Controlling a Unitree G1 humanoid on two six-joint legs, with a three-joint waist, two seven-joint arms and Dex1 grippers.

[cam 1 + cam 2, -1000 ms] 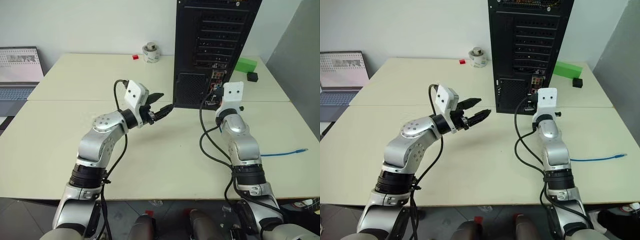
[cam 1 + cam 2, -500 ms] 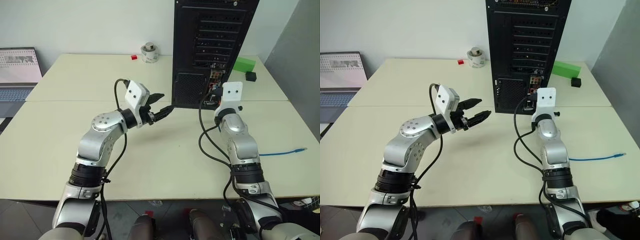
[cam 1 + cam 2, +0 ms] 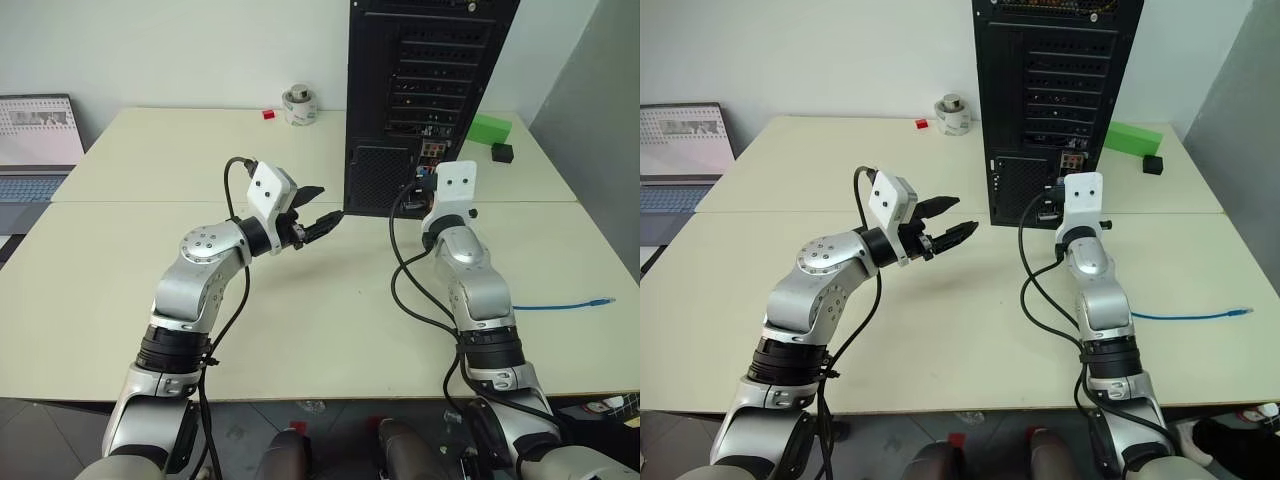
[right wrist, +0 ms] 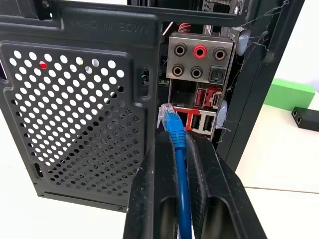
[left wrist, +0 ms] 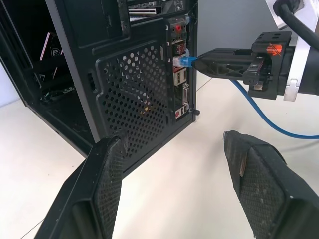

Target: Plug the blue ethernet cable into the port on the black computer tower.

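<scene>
A: Right gripper (image 4: 175,149)?
B: Fingers pressed together on the blue ethernet cable (image 4: 179,164); its clear plug is held just at the port panel of the black computer tower (image 3: 425,90). Whether it is seated cannot be told.

A: Cable's far end?
B: Trailed across the table (image 3: 330,310) to the robot's right, free plug (image 3: 1243,312) lying near the edge.

A: Left gripper (image 3: 318,212)?
B: Fingers spread apart, nothing held, raised over the table just beside the tower's mesh vent (image 5: 142,99).

A: Background?
B: Laptop (image 3: 38,140), green block (image 3: 490,128).
</scene>
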